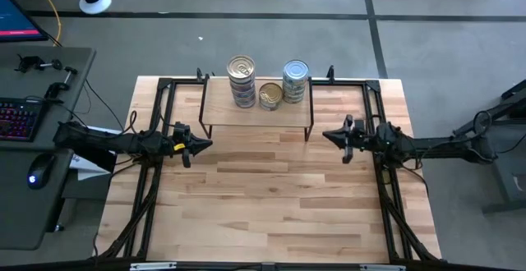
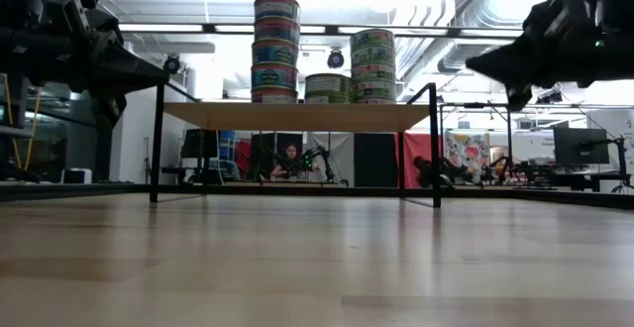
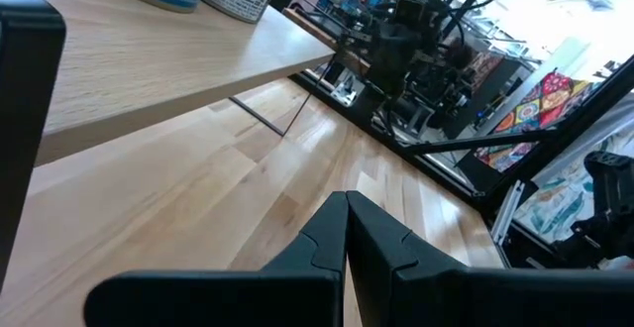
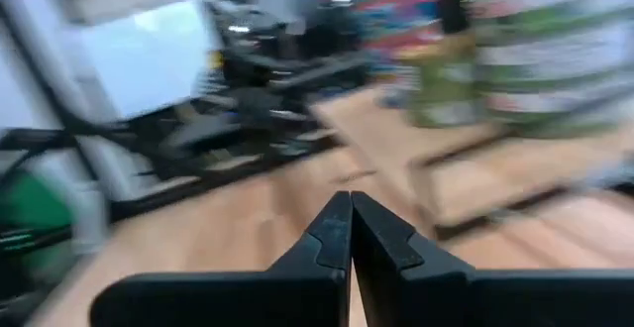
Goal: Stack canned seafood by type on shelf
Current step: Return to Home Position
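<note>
Left gripper: fingers pressed together, empty, raised over the table near the shelf's left end. Right gripper: likewise closed and empty, near its right end. Shelf: at the table's far edge. Tins: on the shelf in a tall stack, a low stack and a mid-height stack, left to right.

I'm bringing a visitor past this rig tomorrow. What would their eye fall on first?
Tins stand in three stacks on the shelf at the table's far edge: a tall stack toward the left arm, a low stack in the middle, a medium stack toward the right arm. In front, above the table, the left gripper and right gripper point at each other, both shut and empty.
</note>
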### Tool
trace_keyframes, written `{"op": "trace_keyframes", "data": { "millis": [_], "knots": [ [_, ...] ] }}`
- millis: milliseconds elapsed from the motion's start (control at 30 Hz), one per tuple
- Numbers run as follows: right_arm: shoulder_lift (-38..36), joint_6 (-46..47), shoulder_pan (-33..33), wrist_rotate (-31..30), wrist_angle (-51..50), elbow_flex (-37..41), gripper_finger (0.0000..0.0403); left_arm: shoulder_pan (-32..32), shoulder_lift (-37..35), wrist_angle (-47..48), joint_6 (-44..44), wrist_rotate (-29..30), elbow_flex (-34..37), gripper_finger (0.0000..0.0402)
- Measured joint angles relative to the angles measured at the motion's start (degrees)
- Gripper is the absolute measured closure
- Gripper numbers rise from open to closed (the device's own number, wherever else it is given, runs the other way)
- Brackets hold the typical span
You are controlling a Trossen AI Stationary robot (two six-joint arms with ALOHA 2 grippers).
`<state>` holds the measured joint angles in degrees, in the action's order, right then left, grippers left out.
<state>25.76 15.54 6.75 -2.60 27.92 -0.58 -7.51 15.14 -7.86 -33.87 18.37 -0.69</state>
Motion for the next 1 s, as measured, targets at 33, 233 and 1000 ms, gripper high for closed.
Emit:
{"op": "trace_keyframes", "data": {
  "millis": [33,233,1000],
  "knots": [
    [0.00,-0.68,-0.03,-2.65,-0.97,0.00,0.0403,0.00,0.00,0.06,0.00,0.00,0.00,0.0402],
    [0.06,-2.11,-0.03,-9.23,-10.08,0.00,0.0403,0.00,0.00,0.11,0.00,0.02,0.00,0.0402],
    [-12.91,-2.12,-7.33,-6.59,-26.00,-0.02,0.0402,0.00,0.33,0.66,0.00,0.07,-0.04,0.0402]
  ]
}}
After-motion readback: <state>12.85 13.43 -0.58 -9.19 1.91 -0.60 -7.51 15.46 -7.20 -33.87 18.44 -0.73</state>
